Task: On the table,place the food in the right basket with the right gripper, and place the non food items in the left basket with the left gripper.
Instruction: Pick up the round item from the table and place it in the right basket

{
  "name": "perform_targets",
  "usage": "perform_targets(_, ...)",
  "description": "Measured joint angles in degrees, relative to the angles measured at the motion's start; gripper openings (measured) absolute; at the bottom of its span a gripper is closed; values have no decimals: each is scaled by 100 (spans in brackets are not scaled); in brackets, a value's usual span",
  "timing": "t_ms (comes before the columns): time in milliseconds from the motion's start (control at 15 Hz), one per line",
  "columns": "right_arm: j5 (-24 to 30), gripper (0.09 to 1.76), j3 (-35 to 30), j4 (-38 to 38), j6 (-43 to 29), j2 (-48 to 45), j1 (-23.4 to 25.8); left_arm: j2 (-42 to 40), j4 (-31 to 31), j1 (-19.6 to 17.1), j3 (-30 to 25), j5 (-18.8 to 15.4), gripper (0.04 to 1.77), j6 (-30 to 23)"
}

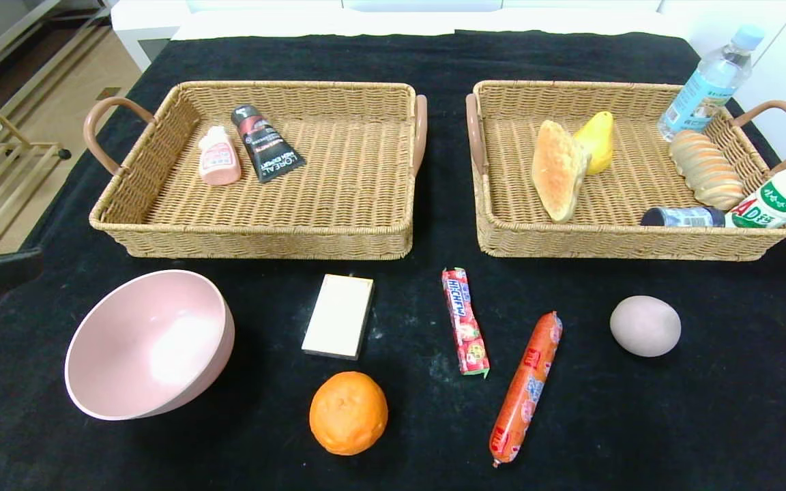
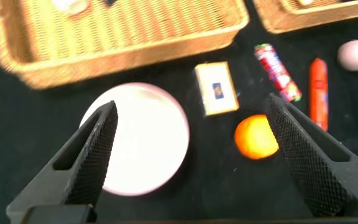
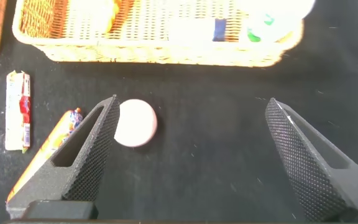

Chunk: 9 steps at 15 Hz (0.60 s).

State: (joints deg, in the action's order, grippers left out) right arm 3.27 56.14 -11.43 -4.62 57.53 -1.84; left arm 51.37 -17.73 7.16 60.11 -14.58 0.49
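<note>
Black tube point(image 1: 267, 143), upper left of the head view, inside the left basket point(image 1: 256, 235): white lettering "L'OREAL" with "MEN EXPERT" beneath it. Candy stick point(image 1: 464, 320), centre of the frame on the black surface point(image 1: 707, 409): red wrapper reading "HI-CHEW". White bottle point(image 1: 778, 198), right edge, lying over the rim of the right basket point(image 1: 611, 242): green label with "AD" legible, remaining characters unreadable. Print on the pink bottle point(image 1: 219, 157), water bottle point(image 1: 707, 85) and sausage point(image 1: 526, 389): too small to read.
</note>
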Motion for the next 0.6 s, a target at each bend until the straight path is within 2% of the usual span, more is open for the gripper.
perform_targets(333, -57, 171, 282, 0, -108, 680, -542, 827, 69, 717, 444, -35, 172, 13)
perform_targets(600, -368, 171, 339, 28, -271, 1050, -1100, 1309, 450, 1206, 435, -20, 172, 33)
